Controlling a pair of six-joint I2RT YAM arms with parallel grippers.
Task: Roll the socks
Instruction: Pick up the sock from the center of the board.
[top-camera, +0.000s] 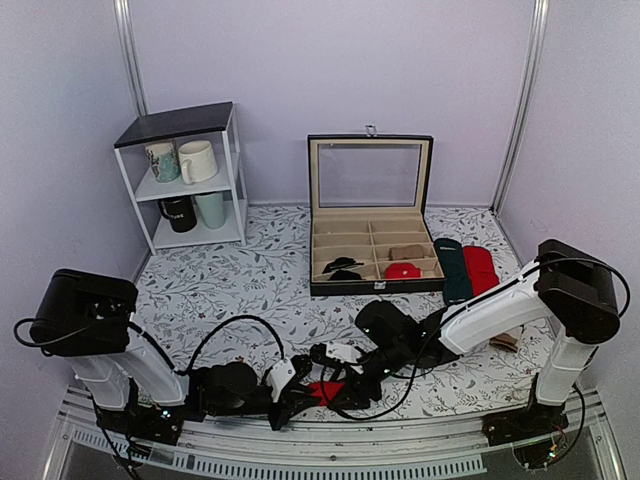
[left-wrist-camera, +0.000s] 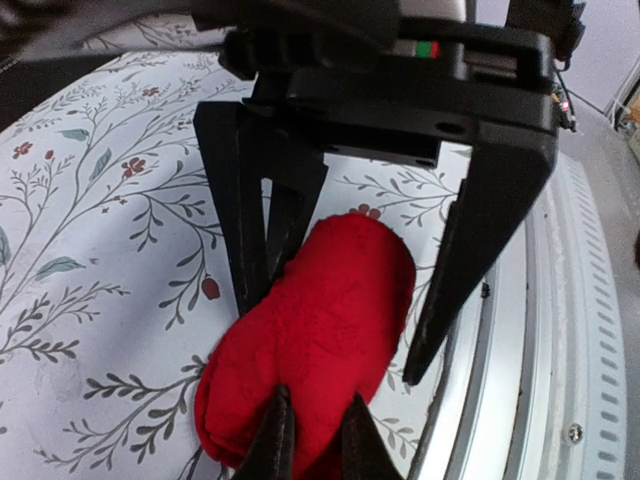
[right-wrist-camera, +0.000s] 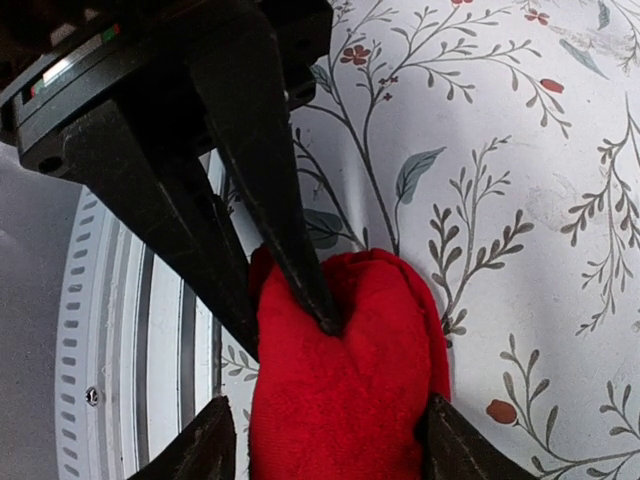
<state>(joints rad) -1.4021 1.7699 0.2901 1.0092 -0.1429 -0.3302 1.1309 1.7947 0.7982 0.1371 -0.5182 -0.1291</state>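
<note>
Socks (right-wrist-camera: 345, 390) betw. spread R gripper (right-wrist-camera: 322, 450) fingers, in L gripper (left-wrist-camera: 315, 440) pinch.

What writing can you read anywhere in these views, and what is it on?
Black mug on the shelf: pale marks, perhaps lettering, too small and blurred to read.
Patterned mug: a print only, no legible words.
No text shows on the socks or the box.
Nothing else is readable in any view.
</note>
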